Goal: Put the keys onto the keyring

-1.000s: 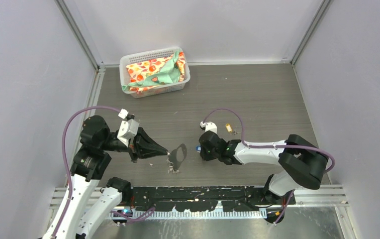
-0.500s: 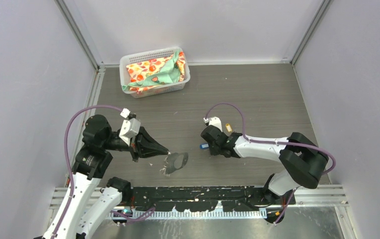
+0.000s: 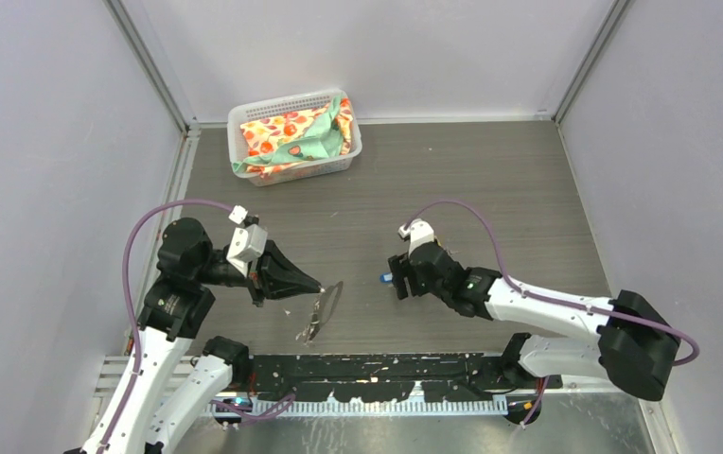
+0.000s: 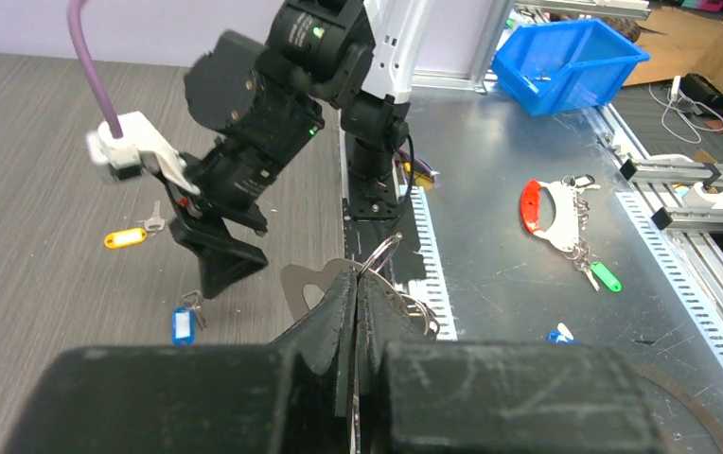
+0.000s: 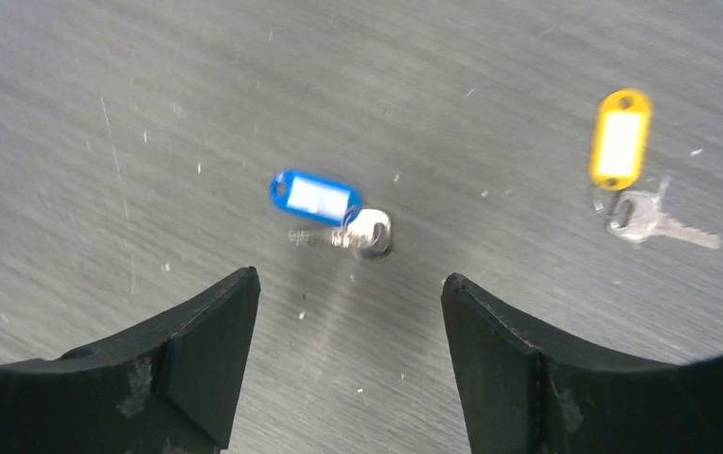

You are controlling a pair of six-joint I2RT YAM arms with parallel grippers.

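My left gripper point(image 3: 321, 287) is shut on the keyring point(image 3: 324, 305), a pale metal plate held edge-on above the table. In the left wrist view the plate point(image 4: 299, 284) and a wire ring point(image 4: 381, 253) stick out past the closed fingertips. My right gripper point(image 5: 348, 284) stands open over the table with nothing between its fingers. The blue-tagged key point(image 5: 318, 199) lies flat just ahead of those fingertips. The yellow-tagged key point(image 5: 620, 137) lies farther off to the right. From above, the blue key point(image 3: 383, 277) shows at the right gripper point(image 3: 398, 282); the right arm hides the yellow one.
A white basket point(image 3: 246, 118) with patterned cloth sits at the back left of the table. Grey walls close in both sides. A black rail point(image 3: 377, 369) runs along the near edge by the arm bases. A blue bin point(image 4: 566, 57) stands beyond that edge.
The right gripper has opened and swung a little back and right, and the blue key now lies free on the table. The keyring in the left gripper has turned edge-on to the top view.
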